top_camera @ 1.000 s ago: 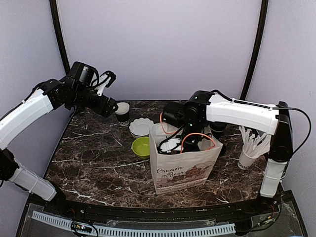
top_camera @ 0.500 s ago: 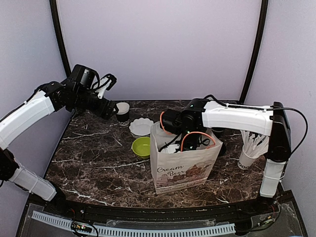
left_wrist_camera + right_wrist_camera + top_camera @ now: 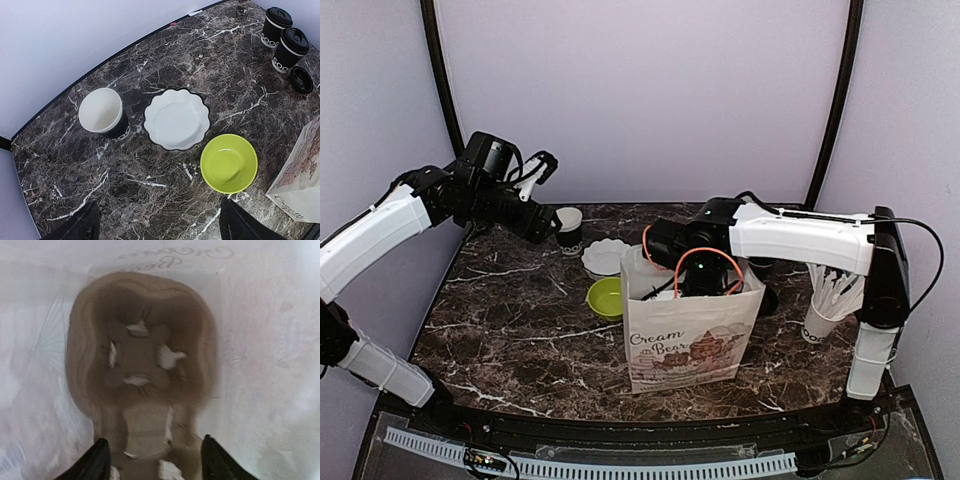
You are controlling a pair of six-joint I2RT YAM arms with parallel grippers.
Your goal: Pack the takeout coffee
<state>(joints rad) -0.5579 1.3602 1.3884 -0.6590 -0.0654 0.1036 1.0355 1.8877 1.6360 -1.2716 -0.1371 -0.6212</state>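
A bag (image 3: 688, 335) stands at the middle of the table (image 3: 510, 330), with a cup carrier (image 3: 142, 370) on its floor. A bowl (image 3: 607, 297) sits just left of the bag, a dish (image 3: 605, 257) behind the bowl, and an open cup (image 3: 568, 229) behind-left of the dish. Behind the bag to the right, one lidded cup (image 3: 292, 47) stands before another lidded cup (image 3: 276, 25), with a loose lid (image 3: 301, 79) nearer the bag. A cup of sticks (image 3: 825, 305) stands far right.

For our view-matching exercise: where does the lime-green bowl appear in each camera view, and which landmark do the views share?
Top external: lime-green bowl left of centre, just left of the paper bag.
Left wrist: lower right of centre, below the white scalloped dish.
Right wrist: not in it; only the bag's inside shows.
Shared landmark: the paper bag, in the left wrist view's lower right corner.
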